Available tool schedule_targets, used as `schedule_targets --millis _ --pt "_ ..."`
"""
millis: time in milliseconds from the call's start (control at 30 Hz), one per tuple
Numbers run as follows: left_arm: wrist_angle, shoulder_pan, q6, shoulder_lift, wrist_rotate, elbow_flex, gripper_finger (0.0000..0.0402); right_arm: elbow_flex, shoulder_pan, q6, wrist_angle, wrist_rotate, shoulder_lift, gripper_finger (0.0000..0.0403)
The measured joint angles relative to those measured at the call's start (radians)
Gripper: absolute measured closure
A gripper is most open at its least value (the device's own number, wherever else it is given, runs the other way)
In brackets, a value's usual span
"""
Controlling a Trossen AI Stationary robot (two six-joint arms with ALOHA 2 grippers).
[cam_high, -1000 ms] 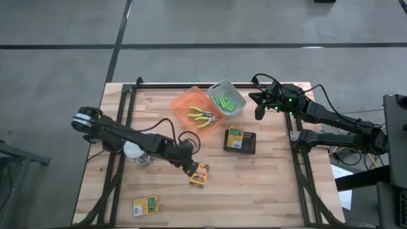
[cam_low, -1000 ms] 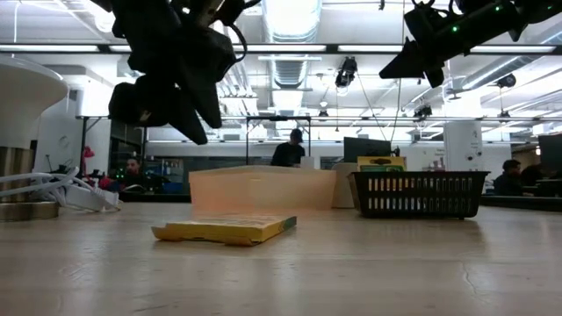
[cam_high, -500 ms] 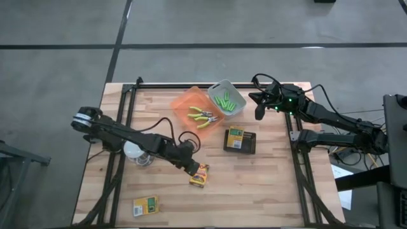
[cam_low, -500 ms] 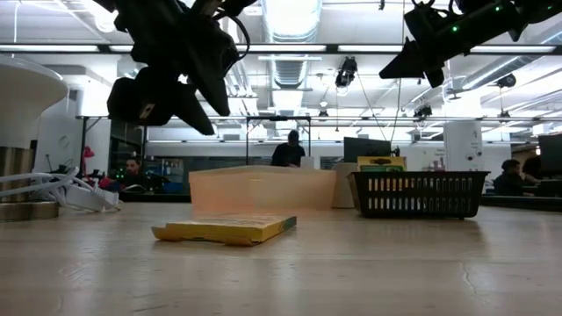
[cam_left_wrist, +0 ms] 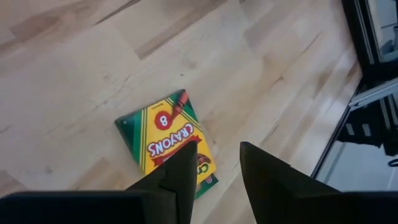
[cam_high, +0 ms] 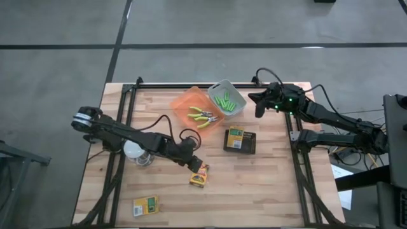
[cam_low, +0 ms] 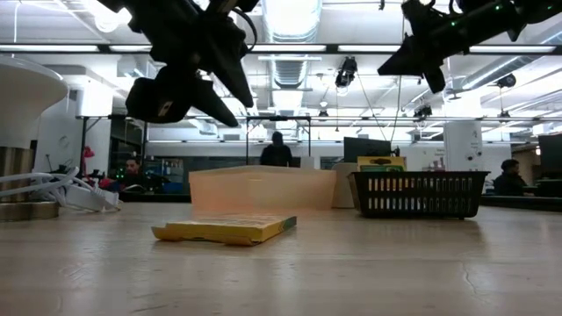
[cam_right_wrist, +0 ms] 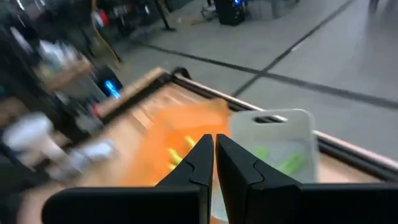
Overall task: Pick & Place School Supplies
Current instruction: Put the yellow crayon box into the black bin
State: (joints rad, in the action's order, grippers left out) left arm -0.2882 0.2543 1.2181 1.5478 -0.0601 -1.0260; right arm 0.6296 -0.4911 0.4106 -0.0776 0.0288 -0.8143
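One wooden table (cam_high: pixel 267 184), frame centre. Left gripper (cam_high: pixel 193 163), fingers parted and empty, hangs above a crayon box (cam_high: pixel 200 175) lying flat, lower centre. Right gripper (cam_high: pixel 259 109), fingers closed on nothing, upper right beside the grey bin (cam_high: pixel 227 99) of green markers (cam_high: pixel 223 99). Second crayon box (cam_high: pixel 146 205), lower left.

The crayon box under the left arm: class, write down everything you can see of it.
The crayon box is a small, flat yellow-and-green printed carton, cardboard by its look, with a red figure 8 and the word CRAYONS on its face. It looks closed. It lies flat on the bare wooden table, near the middle of its front half. The left hand hangs over it with fingers apart, not touching it. Nothing else touches it.
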Motion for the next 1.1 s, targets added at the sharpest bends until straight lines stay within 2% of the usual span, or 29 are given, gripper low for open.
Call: schedule_targets --millis 100,167,267,333,400,500,600,700,767,867,1100 --pt "0.000 0.000 -0.008 0.000 0.000 0.000 0.0275 0.000 -0.001 0.062 0.028 -0.082 0.001 0.0385" --pt "-0.001 0.000 -0.009 0.000 0.001 0.000 0.0275 0.000 0.007 0.097 0.054 -0.209 0.001 0.0385" --pt "-0.006 0.000 -0.013 0.000 0.001 0.000 0.0276 0.000 0.064 0.105 0.128 -0.462 -0.007 0.0385" --pt "-0.006 0.000 -0.017 0.000 0.001 0.000 0.0275 0.000 0.147 0.063 0.169 -0.506 -0.008 0.0385" --pt "-0.007 0.000 -0.020 0.000 0.002 0.000 0.0276 0.001 0.269 -0.008 0.187 -0.408 -0.006 0.0385" --pt "-0.007 0.002 -0.016 0.000 0.006 0.000 0.0276 0.001 0.482 -0.089 0.144 -0.070 -0.010 0.0385" --pt "-0.006 0.003 -0.015 0.000 0.006 0.000 0.0276 -0.004 0.700 -0.090 0.111 0.289 -0.046 0.0385" --pt "0.000 0.003 -0.014 0.000 0.014 0.008 0.0276 -0.011 0.880 -0.029 0.114 0.538 -0.119 0.0385" --pt "-0.001 0.003 -0.011 0.000 0.026 0.020 0.0276 -0.012 0.964 0.041 0.125 0.590 -0.178 0.0385" --pt "0.006 0.005 0.015 0.000 0.057 0.052 0.0276 -0.012 1.036 0.160 0.201 0.596 -0.285 0.0385" --pt "0.110 0.005 0.098 0.000 0.139 0.139 0.0276 -0.008 1.059 0.216 0.381 0.599 -0.559 0.0385"
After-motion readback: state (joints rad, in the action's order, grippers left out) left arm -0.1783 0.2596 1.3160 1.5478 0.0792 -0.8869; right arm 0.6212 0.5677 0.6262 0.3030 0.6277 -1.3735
